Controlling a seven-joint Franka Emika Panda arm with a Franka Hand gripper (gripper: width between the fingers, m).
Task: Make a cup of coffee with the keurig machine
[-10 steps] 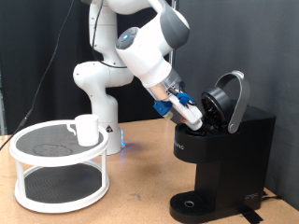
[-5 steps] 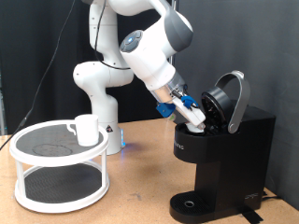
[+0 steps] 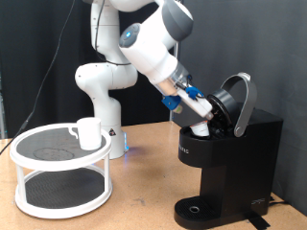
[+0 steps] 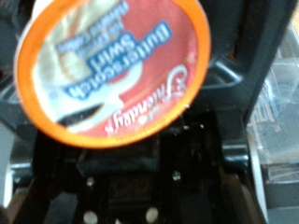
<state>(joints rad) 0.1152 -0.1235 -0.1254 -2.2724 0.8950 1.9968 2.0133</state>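
With the lid raised, your gripper has let go of a coffee pod at the open mouth of the keurig machine.

You can see in the wrist view the pod released from the fingers, its orange-rimmed foil top facing the camera, the dark brew chamber just behind; it isn't seated yet. The cup waits well apart on the white two-tier mesh stand at the exterior view's left, not under the spout. Nothing blocks the chamber.

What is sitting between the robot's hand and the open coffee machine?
A coffee pod with an orange-rimmed lid, let go by the gripper at the mouth of the open keurig machine. The wrist view shows it best.
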